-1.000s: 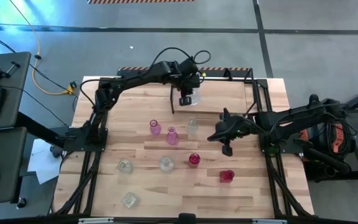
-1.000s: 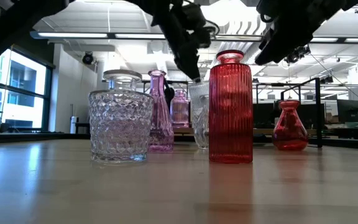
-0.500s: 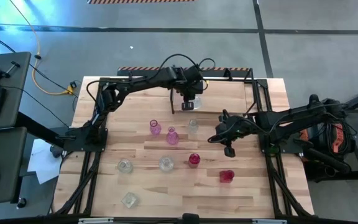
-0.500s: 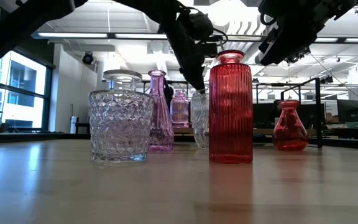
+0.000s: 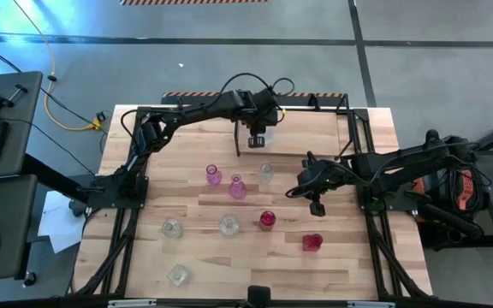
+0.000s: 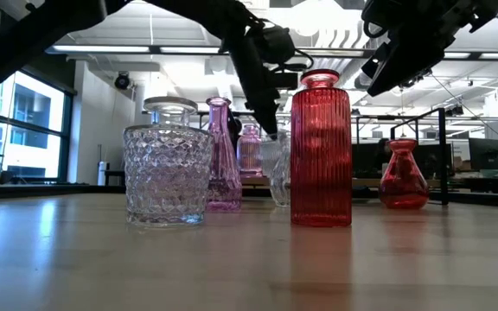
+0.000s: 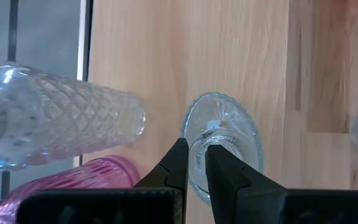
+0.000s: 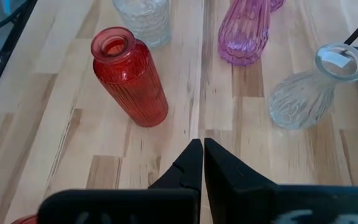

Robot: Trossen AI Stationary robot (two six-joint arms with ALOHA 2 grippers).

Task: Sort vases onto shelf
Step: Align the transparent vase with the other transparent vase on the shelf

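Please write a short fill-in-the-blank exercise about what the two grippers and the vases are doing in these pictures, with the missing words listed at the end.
1. The left gripper pinches the rim of a ___ glass vase.
2. The right gripper is ___ and holds nothing.
3. Ahead of the right gripper, the ribbed vase is ___ in colour.
4. That ribbed vase stands ___ on the table.

Missing words: clear; shut; red; upright

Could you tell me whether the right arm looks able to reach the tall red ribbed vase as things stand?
Probably yes: the right tool, shut and empty, hovers above bare table beside the red ribbed vase, with nothing between them.
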